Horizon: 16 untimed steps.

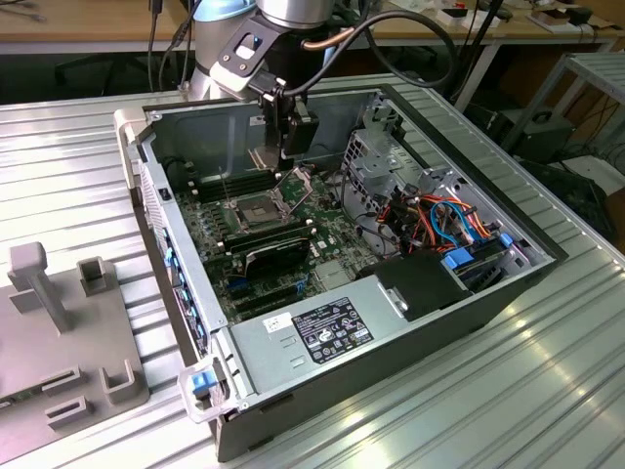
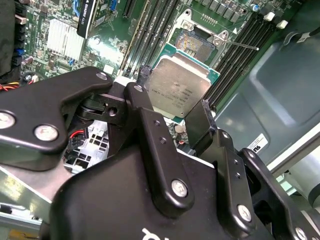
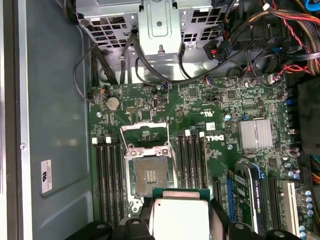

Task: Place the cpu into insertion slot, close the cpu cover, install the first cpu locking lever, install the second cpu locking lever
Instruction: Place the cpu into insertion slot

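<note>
first step in hand: my claw grips the cpu, hovering at 1 o'clock of the open insertion slot in the exterior view; seating it, i judge, needs square alignment.

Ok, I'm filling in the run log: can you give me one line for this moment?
pincer: shut on cpu | insertion slot: empty, cpu not yet seated | cpu cover: open

Ribbed metal table (wooden desks behind)
</note>
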### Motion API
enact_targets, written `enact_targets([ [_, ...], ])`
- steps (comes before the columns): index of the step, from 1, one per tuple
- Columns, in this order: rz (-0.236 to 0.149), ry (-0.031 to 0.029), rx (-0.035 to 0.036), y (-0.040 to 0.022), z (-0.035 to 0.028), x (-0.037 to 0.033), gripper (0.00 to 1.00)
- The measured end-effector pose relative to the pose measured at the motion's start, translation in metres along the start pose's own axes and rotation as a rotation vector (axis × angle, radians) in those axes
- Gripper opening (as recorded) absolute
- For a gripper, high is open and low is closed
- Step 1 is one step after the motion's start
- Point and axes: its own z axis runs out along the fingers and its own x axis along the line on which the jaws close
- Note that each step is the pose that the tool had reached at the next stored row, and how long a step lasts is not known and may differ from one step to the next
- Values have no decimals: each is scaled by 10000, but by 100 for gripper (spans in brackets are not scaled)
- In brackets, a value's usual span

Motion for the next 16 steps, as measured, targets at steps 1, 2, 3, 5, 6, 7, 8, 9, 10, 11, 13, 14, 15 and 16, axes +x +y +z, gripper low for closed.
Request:
enact_targets([
  [1, 0, 1, 0, 0, 3, 0, 53],
  [2, 0, 1, 0, 0, 5, 0, 53],
  [3, 0, 1, 0, 0, 7, 0, 53],
  [5, 0, 1, 0, -1, 14, 0, 53],
  [6, 0, 1, -1, -1, 20, 0, 53],
  [7, 0, 0, 0, -1, 28, 1, 53],
  [8, 0, 0, 0, -1, 32, 1, 53],
  [9, 2, -1, 0, -2, 35, 1, 53],
  [10, 4, -1, 1, -2, 40, 1, 53],
  [11, 5, 0, 1, -2, 44, 1, 53],
  [13, 7, 0, 1, -2, 49, 2, 53],
  [14, 8, -1, 1, -2, 52, 3, 53],
  [15, 10, -1, 1, -2, 55, 3, 53],
  [16, 10, -1, 1, -1, 57, 4, 53],
])
